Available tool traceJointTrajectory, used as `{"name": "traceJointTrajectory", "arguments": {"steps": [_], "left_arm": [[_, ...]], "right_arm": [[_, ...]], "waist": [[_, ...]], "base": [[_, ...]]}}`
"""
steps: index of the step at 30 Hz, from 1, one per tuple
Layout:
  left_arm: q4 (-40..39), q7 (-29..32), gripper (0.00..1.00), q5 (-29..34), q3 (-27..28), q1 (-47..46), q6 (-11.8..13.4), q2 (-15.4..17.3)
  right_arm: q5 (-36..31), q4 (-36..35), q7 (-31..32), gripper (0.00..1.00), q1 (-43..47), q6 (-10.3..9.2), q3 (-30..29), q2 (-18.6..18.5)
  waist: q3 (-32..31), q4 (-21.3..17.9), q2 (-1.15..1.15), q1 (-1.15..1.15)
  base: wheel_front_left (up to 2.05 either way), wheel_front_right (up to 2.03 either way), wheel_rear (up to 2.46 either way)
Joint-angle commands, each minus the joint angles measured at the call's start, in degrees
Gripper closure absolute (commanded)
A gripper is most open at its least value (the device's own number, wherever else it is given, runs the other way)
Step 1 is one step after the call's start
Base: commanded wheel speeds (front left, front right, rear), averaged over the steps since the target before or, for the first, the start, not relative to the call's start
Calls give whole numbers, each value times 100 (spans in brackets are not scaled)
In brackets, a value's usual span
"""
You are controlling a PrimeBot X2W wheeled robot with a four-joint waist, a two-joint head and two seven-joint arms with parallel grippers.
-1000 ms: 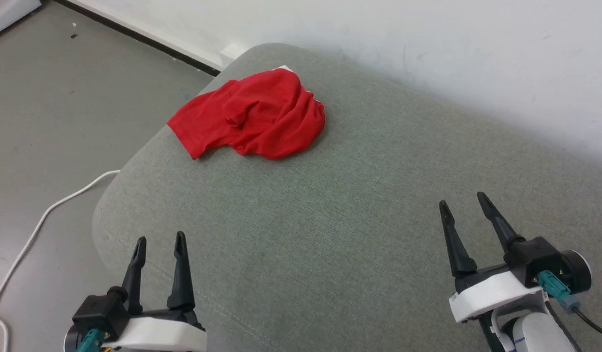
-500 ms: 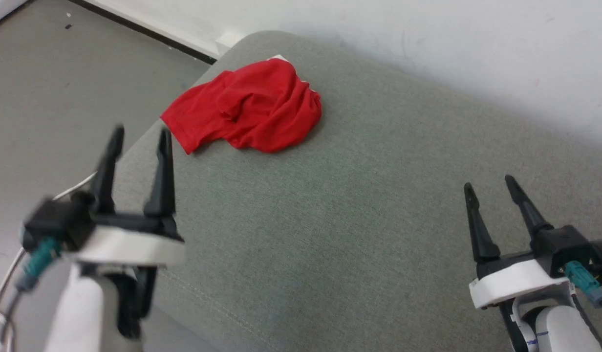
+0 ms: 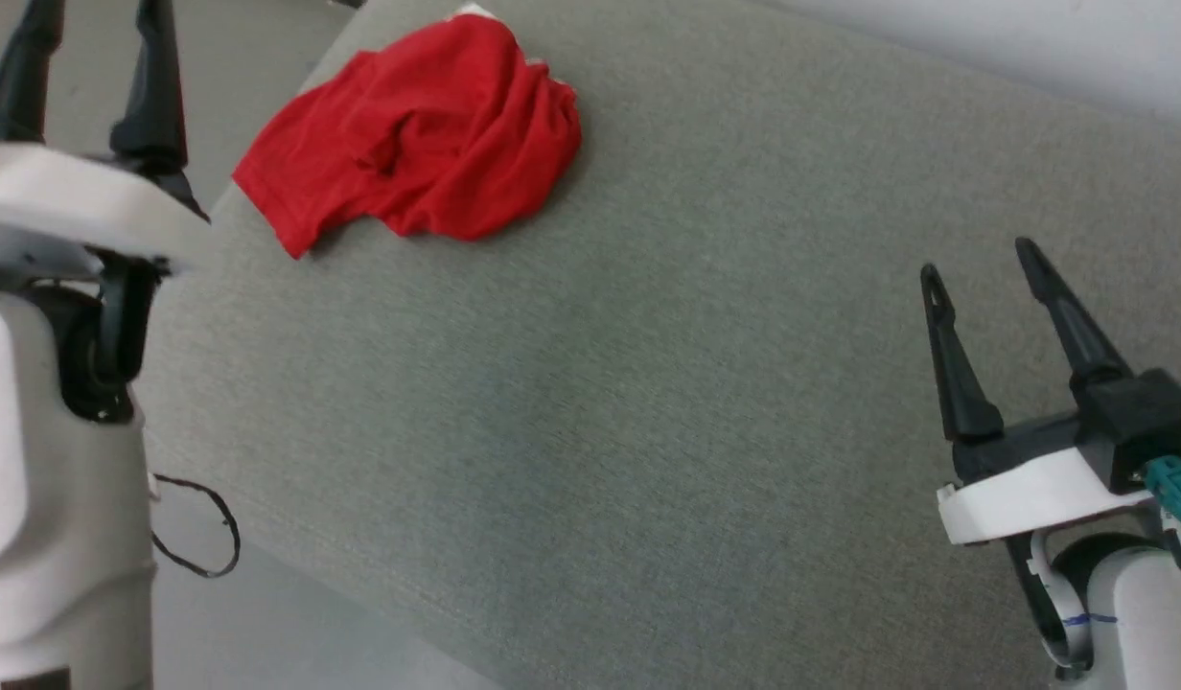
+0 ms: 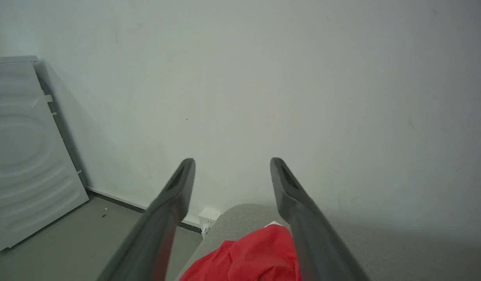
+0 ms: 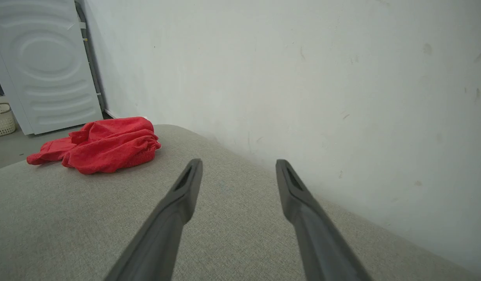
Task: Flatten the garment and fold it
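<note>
We are at the reach, before any flattening. The garment lies in a crumpled red heap at about eleven o'clock in the head view, on the far left corner of the grey cushion. One hemmed leg trails toward seven o'clock of the heap and ends just beside the cushion's edge. A sliver of white shows at the heap's twelve o'clock; we can make out no lettering. Nothing touches the cloth.

The left gripper hangs raised at ten o'clock in the head view, near the trailing leg, its jaws wide apart and holding nothing. In its wrist view the red cloth sits low between the two fingers at six o'clock, so we judge the gripper aimed over the heap, not at it. The right gripper sits at four o'clock above bare cushion, well apart from the garment, its jaws likewise fully spread and empty.

Next, we judge, the left arm should tip down and pinch the hem corner of the trailing leg. The right should cross the cushion toward ten o'clock for the bunched side at three o'clock of the heap. Both can then draw the cloth apart and toward the cushion's middle. The heap lies close to the drop to the floor, so a pull toward nine o'clock could slide it off.
</note>
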Motion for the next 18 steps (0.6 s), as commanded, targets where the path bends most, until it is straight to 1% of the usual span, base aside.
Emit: {"name": "traceJointTrajectory", "arguments": {"steps": [1, 7, 13, 18], "left_arm": [[155, 73, 0, -95, 43, -174, -15, 39], [940, 603, 0, -224, -73, -764, -117, 331], [1584, 1208, 0, -332, -463, -1133, -247, 688], [2013, 1542, 0, -710, -644, -1268, -284, 740]], "right_arm": [[-22, -86, 39, 0, -91, -11, 10, -60], [-8, -526, 261, 0, -213, -11, 14, -262], [34, -976, 474, 0, -380, -11, 66, -420], [62, -1249, 630, 0, -514, -11, 77, -528]], "waist": [[576, -297, 1, -2], [1117, -505, 1, -2], [1600, -750, 1, -2], [1926, -893, 1, -2]], "base": [[0, 0, 0], [0, 0, 0], [0, 0, 0], [0, 0, 0]]}}
